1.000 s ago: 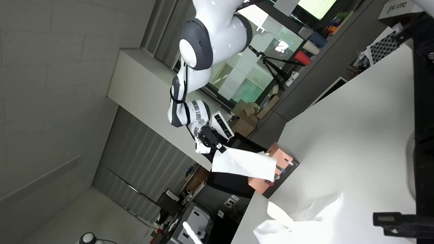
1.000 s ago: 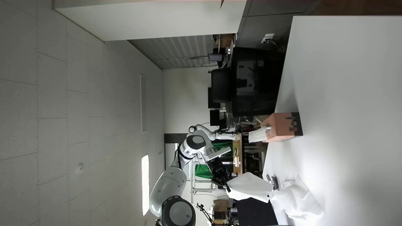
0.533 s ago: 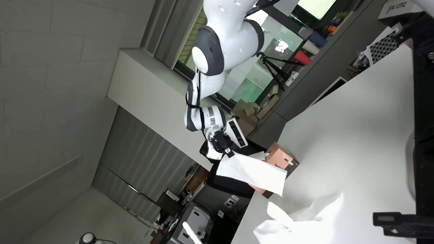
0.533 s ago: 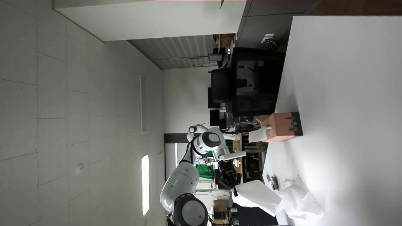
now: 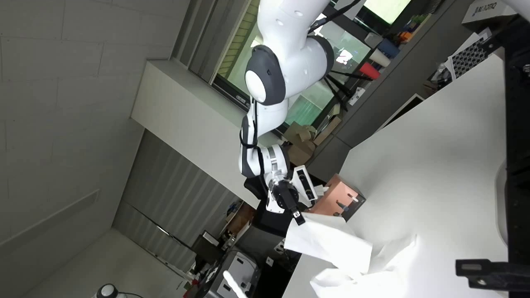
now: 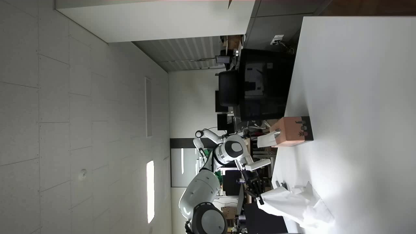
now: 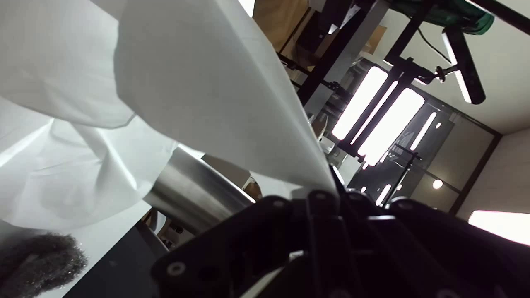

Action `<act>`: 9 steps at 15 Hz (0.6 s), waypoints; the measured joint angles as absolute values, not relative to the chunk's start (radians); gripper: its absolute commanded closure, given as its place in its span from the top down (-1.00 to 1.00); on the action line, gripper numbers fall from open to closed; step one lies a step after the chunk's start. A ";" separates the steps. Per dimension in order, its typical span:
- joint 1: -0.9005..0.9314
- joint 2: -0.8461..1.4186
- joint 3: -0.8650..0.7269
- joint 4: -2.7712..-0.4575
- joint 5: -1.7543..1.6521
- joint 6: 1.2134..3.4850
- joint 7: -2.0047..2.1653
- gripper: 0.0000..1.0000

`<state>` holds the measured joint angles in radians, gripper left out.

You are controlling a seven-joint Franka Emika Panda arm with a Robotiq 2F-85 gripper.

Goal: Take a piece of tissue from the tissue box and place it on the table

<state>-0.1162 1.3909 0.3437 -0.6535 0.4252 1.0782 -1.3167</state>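
My gripper (image 5: pixel 299 219) is shut on one end of a white tissue (image 5: pixel 327 240), which hangs slanting down from the fingertips. In the other views the gripper (image 6: pixel 261 199) (image 7: pixel 335 194) also pinches this tissue (image 6: pixel 279 200) (image 7: pixel 223 95). Its lower end overlaps a crumpled white tissue (image 5: pixel 381 283) (image 6: pixel 320 213) lying on the white table (image 5: pixel 434 165) (image 6: pixel 357 81); I cannot tell whether they touch. The crumpled tissue also shows in the wrist view (image 7: pixel 74 178). The orange and black tissue box (image 5: pixel 337 194) (image 6: pixel 289 131) stands at the table edge, with a tissue end (image 6: pixel 266 139) sticking out.
A dark fuzzy object (image 7: pixel 41 260) and a shiny metal cylinder (image 7: pixel 194 190) show in the wrist view. Small dark items (image 6: pixel 284 185) lie by the table edge near the crumpled tissue. A black frame (image 5: pixel 517 186) runs along the table's side in an exterior view.
My gripper has moved down and toward the table with the tissue in it. The hanging tissue has come over the crumpled one, and its lower part now bends. The box has not moved.
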 measured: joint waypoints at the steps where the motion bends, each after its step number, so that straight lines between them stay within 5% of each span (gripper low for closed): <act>1: -0.107 1.401 0.343 -0.653 0.423 1.104 -1.324 -1.00; 9: -0.020 1.478 0.289 -0.657 0.353 1.215 -1.342 -1.00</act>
